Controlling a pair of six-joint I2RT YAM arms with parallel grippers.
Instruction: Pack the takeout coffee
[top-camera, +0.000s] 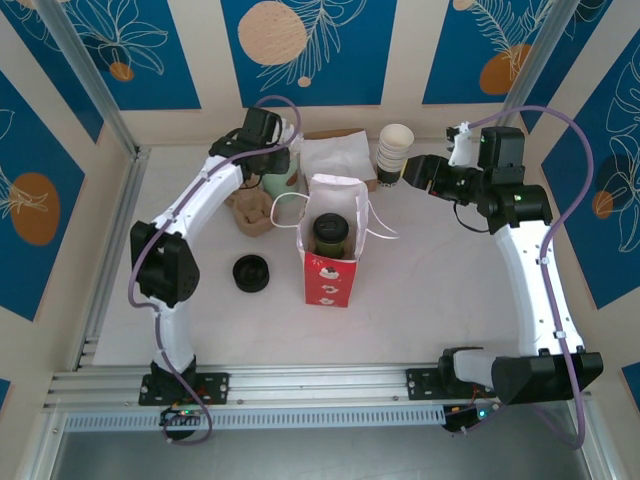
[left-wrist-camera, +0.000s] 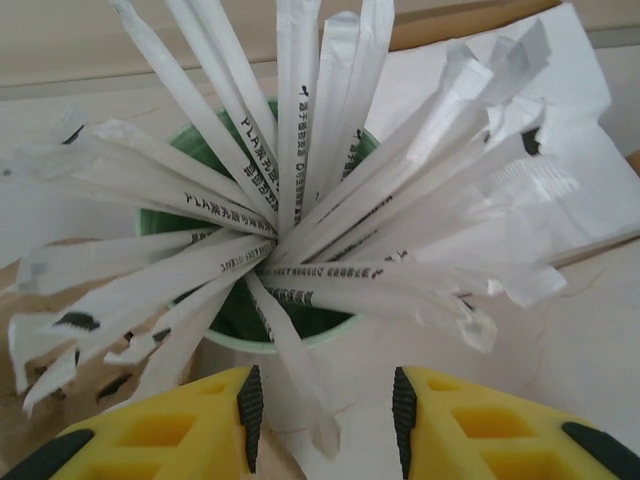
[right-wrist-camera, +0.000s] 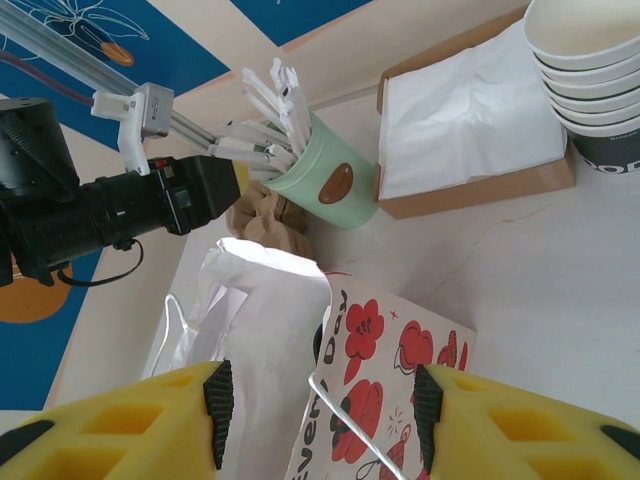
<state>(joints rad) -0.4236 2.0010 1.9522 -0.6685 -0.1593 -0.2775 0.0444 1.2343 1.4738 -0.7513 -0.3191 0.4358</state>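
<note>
The coffee (top-camera: 328, 235) stands upright inside the red bag (top-camera: 330, 278) on the table (top-camera: 430, 270). The left fingers (left-wrist-camera: 250, 405) are apart, flanking a wrapped straw (left-wrist-camera: 300, 370) in the green cup (right-wrist-camera: 305, 180). The right fingers (right-wrist-camera: 218, 400) are apart to the right of the bag, empty.

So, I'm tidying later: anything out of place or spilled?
Nothing spilled. A black lid lies alone on the table, left of the red bag, without a cup. The coffee stands upright in the bag.
</note>
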